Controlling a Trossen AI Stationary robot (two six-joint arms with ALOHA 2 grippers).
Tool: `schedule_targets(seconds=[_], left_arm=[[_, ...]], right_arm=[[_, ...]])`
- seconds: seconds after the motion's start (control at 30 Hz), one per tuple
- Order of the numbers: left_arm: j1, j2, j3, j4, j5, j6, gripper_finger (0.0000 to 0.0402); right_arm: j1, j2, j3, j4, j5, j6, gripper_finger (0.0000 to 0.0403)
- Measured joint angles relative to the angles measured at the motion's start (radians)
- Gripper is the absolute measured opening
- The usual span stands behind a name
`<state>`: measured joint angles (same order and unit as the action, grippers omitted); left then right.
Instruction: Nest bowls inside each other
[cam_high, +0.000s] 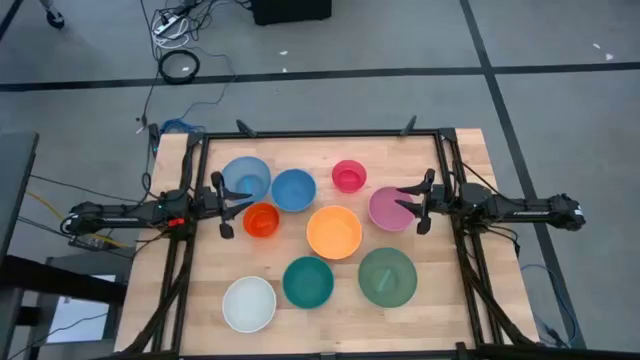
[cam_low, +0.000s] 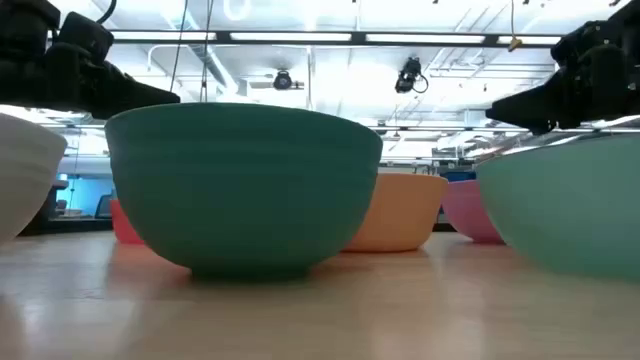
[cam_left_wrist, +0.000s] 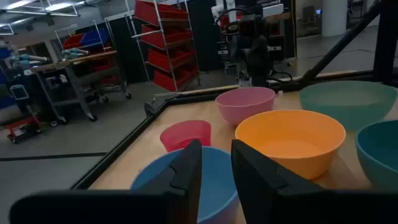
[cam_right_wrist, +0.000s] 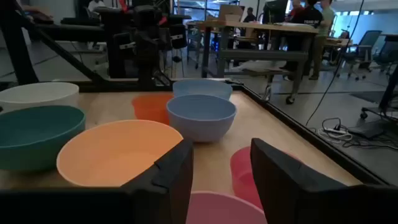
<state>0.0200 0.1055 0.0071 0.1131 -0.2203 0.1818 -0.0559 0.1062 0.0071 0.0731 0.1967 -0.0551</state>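
Observation:
Nine bowls stand upright on their bases on the wooden table, none nested. At the back are light blue (cam_high: 245, 178), blue (cam_high: 293, 189) and hot pink (cam_high: 349, 176). In the middle row are red-orange (cam_high: 261, 219), orange (cam_high: 334, 232) and mauve (cam_high: 390, 208). White (cam_high: 249, 303), teal (cam_high: 307, 281) and green (cam_high: 387, 276) stand in front. My left gripper (cam_high: 238, 212) hovers open between the light blue and red-orange bowls, pointing at the blue bowl (cam_left_wrist: 155, 180). My right gripper (cam_high: 408, 208) hovers open above the mauve bowl's right rim (cam_right_wrist: 227, 208). Nothing sits between either pair of fingers.
A black frame (cam_high: 320, 133) runs along the table's far edge and down both sides by the arms. The bowls stand close together in the middle. Bare wood shows along the near edge (cam_high: 330, 335) and in the far right corner (cam_high: 465, 150).

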Motion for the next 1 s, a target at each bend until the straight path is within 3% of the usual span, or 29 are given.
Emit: schedule_targets(seconds=[1.0], left_arm=[[0.000, 0.000, 0.000, 0.000, 0.000, 0.000, 0.0096]], right_arm=[[0.000, 0.000, 0.000, 0.000, 0.000, 0.000, 0.0149]])
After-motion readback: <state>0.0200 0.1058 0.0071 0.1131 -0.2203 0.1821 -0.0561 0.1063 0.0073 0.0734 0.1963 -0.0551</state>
